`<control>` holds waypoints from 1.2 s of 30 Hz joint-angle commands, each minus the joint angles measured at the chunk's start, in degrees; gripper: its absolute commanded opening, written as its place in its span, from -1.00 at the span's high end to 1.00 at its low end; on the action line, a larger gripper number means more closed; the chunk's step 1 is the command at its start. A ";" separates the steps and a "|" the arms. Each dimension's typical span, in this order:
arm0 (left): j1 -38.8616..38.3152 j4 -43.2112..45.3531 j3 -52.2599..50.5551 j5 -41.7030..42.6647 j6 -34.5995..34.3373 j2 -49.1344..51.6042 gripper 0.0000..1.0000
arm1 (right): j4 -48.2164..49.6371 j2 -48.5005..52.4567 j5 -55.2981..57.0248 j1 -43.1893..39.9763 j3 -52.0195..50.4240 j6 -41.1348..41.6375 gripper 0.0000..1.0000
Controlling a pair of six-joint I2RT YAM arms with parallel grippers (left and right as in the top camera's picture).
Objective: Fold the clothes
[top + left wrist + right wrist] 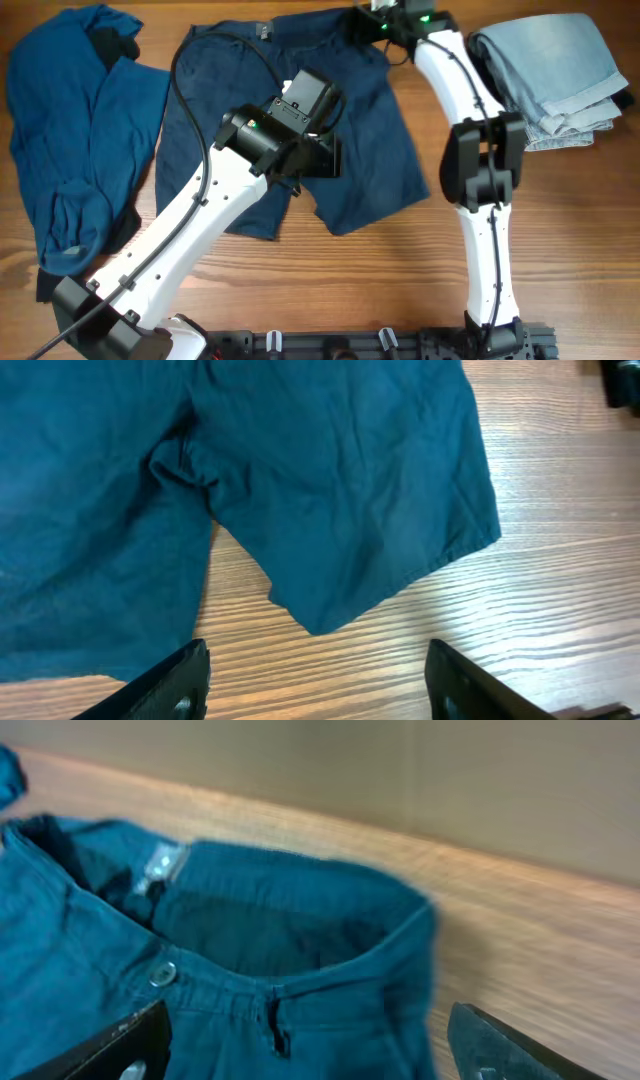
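Wood-grain table (400, 285) fills your whole overhead view, with the clothes spread across its far half.

The biggest piece is the dark navy shorts (365, 150). They're lying pretty flat in the middle, waistband toward the far edge and the two short legs pointing back at the robot. Just beside them on the left you've got the brighter blue garment (80, 140), rumpled and running down that side. The pale blue jeans (550, 70) sit as a folded bundle in the far right corner.

Your left arm (190, 230) comes in from the near left corner on a long diagonal and ends with its wrist over the middle of the shorts. Your right arm (480, 200) goes nearly straight up from the near edge, then bends at the elbow. Its forearm leans left to the far right end of the waistband.

The left gripper (318, 665) has its jaws spread with nothing between them. One finger is over the edge of a leg and the other is over bare wood next to the hem. It's not touching down. The right gripper (310, 1040) is also spread wide, straddling the waistband without pinching it.

Small stuff on the wrist cam: a grey label (160, 865) inside the waistband, and a little button (162, 973) on the front.
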 commanded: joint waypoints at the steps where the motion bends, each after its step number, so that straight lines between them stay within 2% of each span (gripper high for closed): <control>1: 0.26 -0.76 0.11 -1.60 -0.37 0.37 -0.39 | 3.63 4.94 -0.94 0.90 0.17 2.34 -0.64; 6: 0.26 -0.92 0.11 -2.95 -0.39 0.37 -0.43 | 8.20 6.34 5.16 0.92 0.17 4.74 -0.47; 10: 0.28 -0.22 0.11 -3.15 -0.37 0.37 -0.45 | 11.67 8.02 6.84 0.44 0.17 4.83 -0.52; 12: 0.31 0.37 0.11 -3.15 -0.37 0.37 -0.46 | 12.17 9.27 6.84 0.39 0.17 5.01 -0.47; 13: 0.31 0.63 0.11 -3.15 -0.37 0.37 -0.47 | 12.26 9.79 6.84 0.39 0.17 4.98 -0.32; 14: 0.31 0.81 0.11 -3.15 -0.37 0.37 -0.48 | 12.15 10.01 6.91 0.39 0.17 4.96 -0.07; 15: 0.31 1.01 0.11 -3.13 -0.37 0.37 -0.48 | 12.11 10.19 7.63 0.39 0.17 4.96 0.04; 17: 0.31 1.25 0.11 -3.13 -0.37 0.37 -0.48 | 12.09 10.21 7.67 0.39 0.17 5.01 0.04; 19: 0.31 1.22 0.11 -3.13 -0.37 0.37 -0.48 | 11.72 10.21 7.65 0.39 0.17 5.38 0.20; 20: 0.31 1.25 0.11 -3.13 -0.37 0.37 -0.49 | 10.75 10.21 7.63 0.39 0.17 5.95 0.76; 22: 0.31 1.55 0.11 -3.13 -0.37 0.37 -0.49 | 9.49 10.01 7.15 0.31 0.20 6.97 0.90; 26: 0.31 2.25 0.11 -3.13 -0.37 0.37 -0.49 | 2.91 5.49 9.86 -1.79 0.63 11.43 0.92; 29: 0.31 3.10 0.11 -3.13 -0.37 0.37 -0.50 | -5.11 0.39 19.10 -4.48 1.27 12.50 0.92; 31: 0.31 3.76 0.11 -3.13 -0.37 0.37 -0.50 | -14.03 -3.10 27.26 -6.62 1.27 14.08 0.91; 36: 0.31 4.44 0.11 -3.13 -0.35 0.37 -0.50 | -31.43 -5.22 26.29 -10.62 1.29 19.67 0.91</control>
